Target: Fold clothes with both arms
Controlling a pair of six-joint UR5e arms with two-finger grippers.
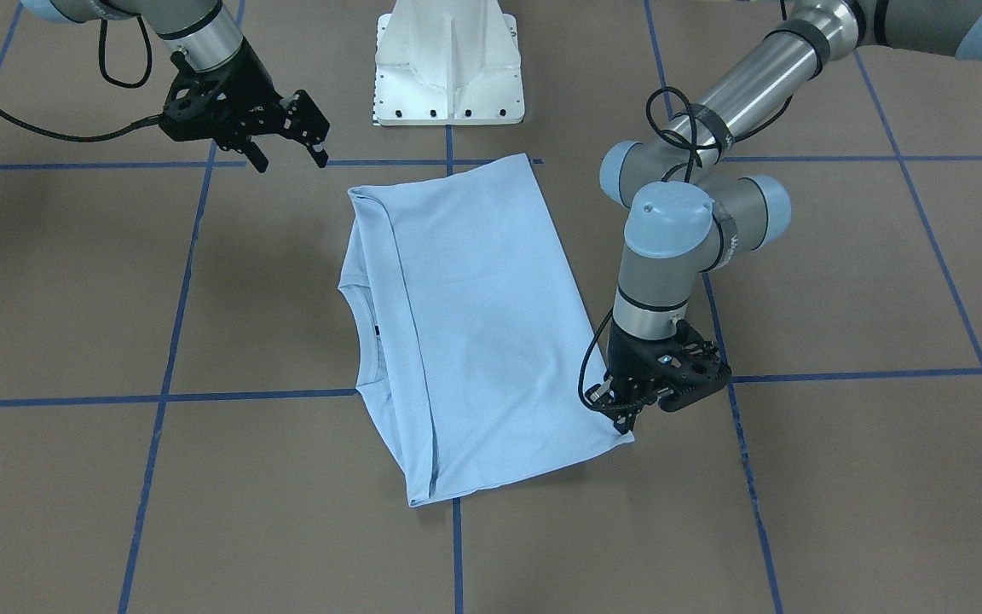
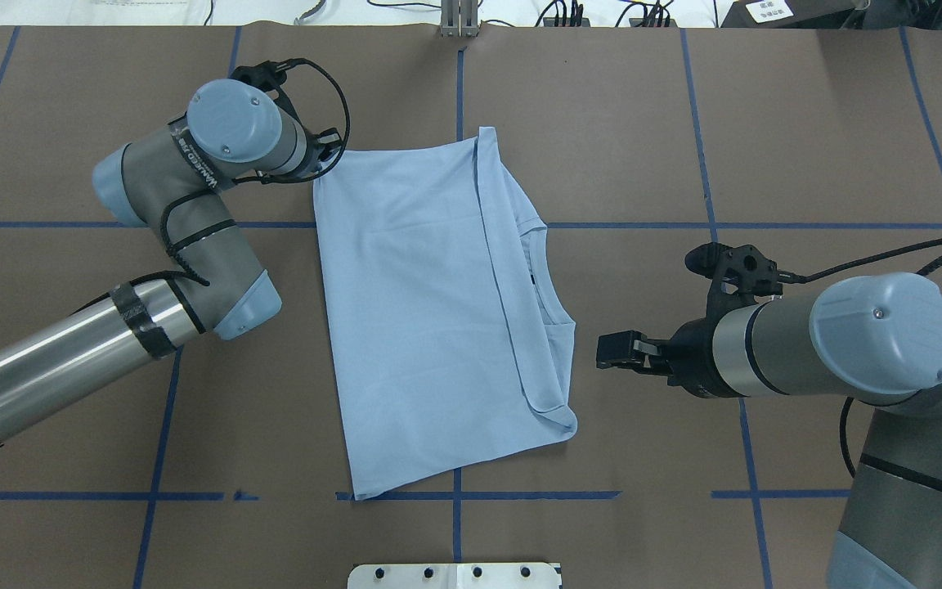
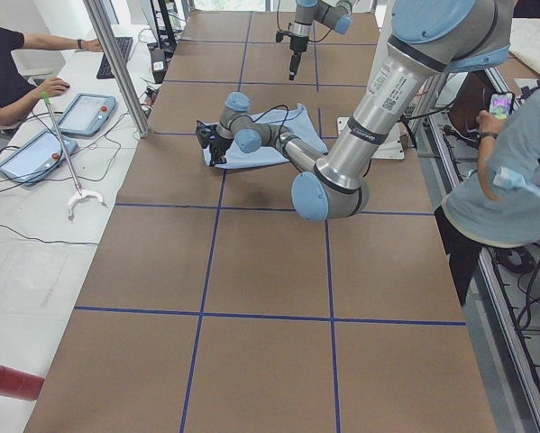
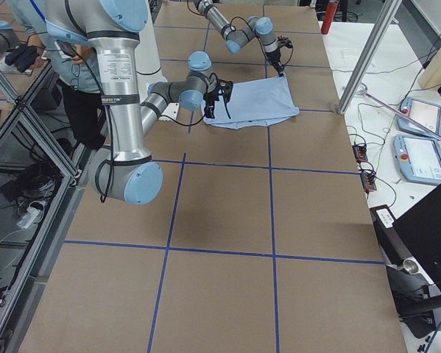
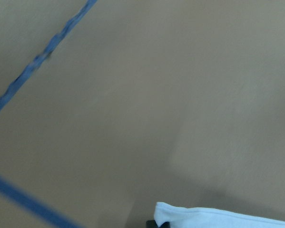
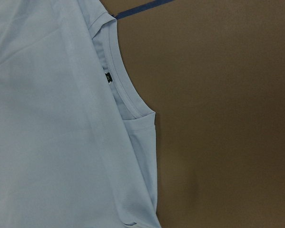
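Observation:
The light blue T-shirt (image 1: 474, 324) lies folded lengthwise on the brown table, also in the overhead view (image 2: 422, 311). Its ribbed collar (image 2: 538, 270) and dark neck label (image 6: 107, 77) face my right arm. The chest print is hidden. My left gripper (image 1: 625, 419) points down at the shirt's far hem corner, its fingers together on the cloth. That corner shows at the bottom of the left wrist view (image 5: 218, 217). My right gripper (image 1: 289, 159) is open and empty. It hovers beside the collar edge, apart from the shirt, also in the overhead view (image 2: 614, 350).
The white pedestal base (image 1: 448, 64) stands at the robot's edge of the table. Blue tape lines (image 2: 602, 225) grid the brown surface. Operators (image 3: 495, 171), tablets (image 3: 85, 113) and a red cylinder (image 3: 8, 381) are beyond the table's sides.

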